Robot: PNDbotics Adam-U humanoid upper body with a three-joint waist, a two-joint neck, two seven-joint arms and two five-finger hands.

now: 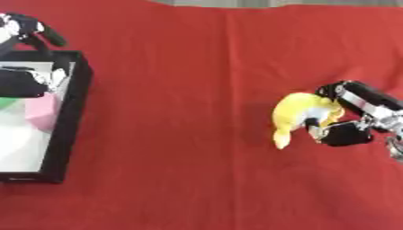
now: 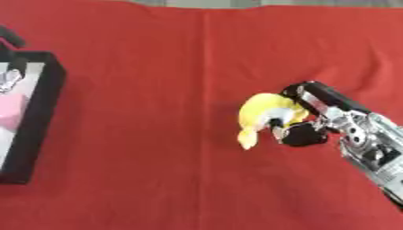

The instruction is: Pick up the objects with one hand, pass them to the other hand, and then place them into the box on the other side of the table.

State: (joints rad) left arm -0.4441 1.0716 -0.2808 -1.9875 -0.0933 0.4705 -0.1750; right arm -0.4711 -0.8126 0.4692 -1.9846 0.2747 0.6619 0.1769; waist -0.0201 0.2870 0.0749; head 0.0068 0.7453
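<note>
A yellow banana-shaped object hangs over the red cloth at the right, its tip pointing down. My right hand is shut on it, fingers curled over its top and thumb under it. My left hand is at the far left over the black box, with fingers showing above the box's far rim; whether they are open or shut I cannot tell. Inside the box lie a pink object and a bit of green on a white floor.
The red cloth covers the table between the box and my right hand. A grey strip shows past the cloth's far edge.
</note>
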